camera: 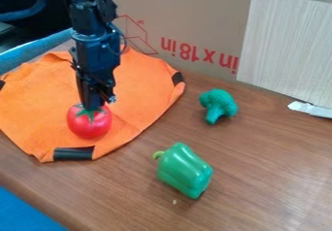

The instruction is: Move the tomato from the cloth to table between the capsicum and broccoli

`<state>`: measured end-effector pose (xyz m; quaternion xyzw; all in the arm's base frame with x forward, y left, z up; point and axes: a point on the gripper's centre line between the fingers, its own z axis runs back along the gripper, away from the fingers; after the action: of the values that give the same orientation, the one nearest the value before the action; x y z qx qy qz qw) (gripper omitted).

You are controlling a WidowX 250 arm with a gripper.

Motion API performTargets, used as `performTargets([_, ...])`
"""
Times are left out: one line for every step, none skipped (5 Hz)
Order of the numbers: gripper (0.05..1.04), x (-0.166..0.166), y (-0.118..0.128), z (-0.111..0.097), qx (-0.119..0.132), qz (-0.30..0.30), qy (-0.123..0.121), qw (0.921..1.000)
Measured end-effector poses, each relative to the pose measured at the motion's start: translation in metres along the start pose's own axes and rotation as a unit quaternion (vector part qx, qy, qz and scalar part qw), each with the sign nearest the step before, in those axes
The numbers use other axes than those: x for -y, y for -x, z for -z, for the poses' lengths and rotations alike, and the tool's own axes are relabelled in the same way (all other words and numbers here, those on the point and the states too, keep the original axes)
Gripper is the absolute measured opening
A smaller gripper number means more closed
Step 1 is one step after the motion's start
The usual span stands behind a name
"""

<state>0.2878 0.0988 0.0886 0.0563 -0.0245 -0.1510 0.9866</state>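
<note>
Red round tomato (88,123) at 9 o'clock, black robotic gripper (92,106) at its top, can't tell if clamped. Likely grasp step; next: lift toward 3 o'clock.

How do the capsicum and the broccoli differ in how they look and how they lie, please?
The capsicum is a smooth, glossy, blocky shape, while the broccoli has a bumpy head on a short stalk. The capsicum is the larger of the two in the picture; the broccoli looks smaller. The capsicum's stem points toward the cloth, whereas the broccoli's stalk points toward the capsicum's side. Both are green and rest on the table.
</note>
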Motion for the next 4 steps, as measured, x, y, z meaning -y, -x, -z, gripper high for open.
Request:
performTargets([0.054, 0.001, 0.0, 0.0, 0.001, 0.005, 0.004, 1.0])
performTargets([0.054, 0.006, -0.003, -0.002, 0.007, 0.008, 0.022, 0.9997])
performTargets([0.054, 0.018, -0.017, -0.013, 0.025, 0.017, 0.037, 0.9988])
performTargets([0.054, 0.029, -0.033, -0.026, 0.05, 0.026, 0.038, 0.9977])
